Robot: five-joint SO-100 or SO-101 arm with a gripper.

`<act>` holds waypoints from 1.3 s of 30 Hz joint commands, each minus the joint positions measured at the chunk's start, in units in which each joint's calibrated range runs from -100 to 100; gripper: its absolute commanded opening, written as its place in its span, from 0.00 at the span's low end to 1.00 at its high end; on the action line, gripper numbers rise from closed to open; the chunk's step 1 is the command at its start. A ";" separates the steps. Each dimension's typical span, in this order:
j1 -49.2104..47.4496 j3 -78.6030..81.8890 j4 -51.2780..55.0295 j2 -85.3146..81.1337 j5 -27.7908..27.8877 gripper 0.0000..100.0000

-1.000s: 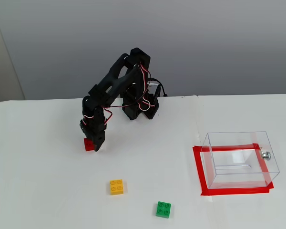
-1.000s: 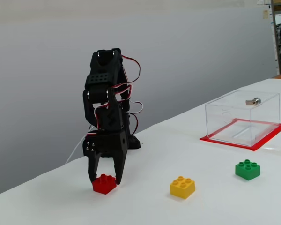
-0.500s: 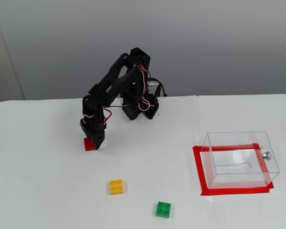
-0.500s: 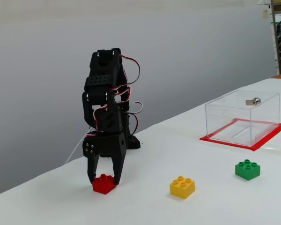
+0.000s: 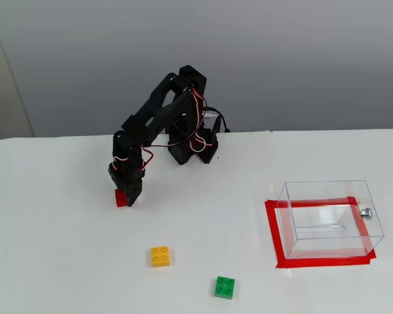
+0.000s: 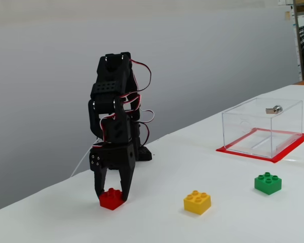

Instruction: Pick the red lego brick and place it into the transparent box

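I'm at the pick. My black two-finger claw (image 6: 113, 195) is down at the white bench (image 6: 233, 217), its fingers spread and straddling the small square bright red plastic brick (image 6: 111, 199), one finger on either side. The brick looks to be sitting on the bench, not lifted. From the higher fixed view only a sliver of red (image 5: 120, 198) peeks out beside the claw, so I'm trusting the low side camera here. I can't tell whether the fingertips are touching the brick's sides yet.

Next, I'd judge: squeeze until the brick is pinched, then lift straight up. After that it's a long swing across to the clear plastic rectangular box with thin walls (image 5: 327, 219), well apart on the right in that view, standing inside a red tape rectangle (image 5: 272, 229). The yellow brick (image 5: 160, 256) and green brick (image 5: 224, 286) sit nearer the front; a high carry should clear them.
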 commanded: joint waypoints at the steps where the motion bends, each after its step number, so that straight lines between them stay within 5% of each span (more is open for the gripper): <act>1: 0.30 -0.35 -0.34 -0.28 0.50 0.15; 10: 0.45 -0.80 0.10 -1.30 0.40 0.03; 24: -4.14 -1.98 2.97 -19.80 0.61 0.03; 39: -18.92 -25.85 16.11 -24.47 0.56 0.03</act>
